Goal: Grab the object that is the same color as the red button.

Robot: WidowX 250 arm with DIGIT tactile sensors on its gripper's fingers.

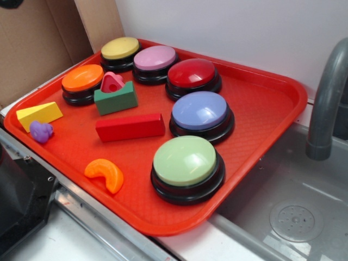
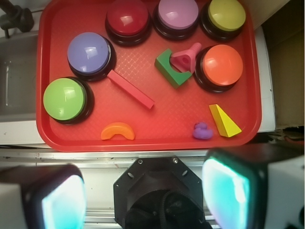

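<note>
Nearby, red block (image 1: 130, 126), green block (image 1: 115, 99), purple button (image 1: 200, 111)

Black octagonal mount (image 2: 159, 191), teal-glowing fingertips (image 2: 226, 188)

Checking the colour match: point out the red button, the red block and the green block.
red button (image 1: 192, 73), exterior view, top of its dome.
red block (image 1: 130, 127), exterior view, middle of its long face.
green block (image 2: 169, 68), wrist view, its top face.

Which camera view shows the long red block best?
The exterior view: the red block is near, showing its top and long side face. The wrist view shows the whole block from above, farther off, as a thin diagonal bar.
</note>
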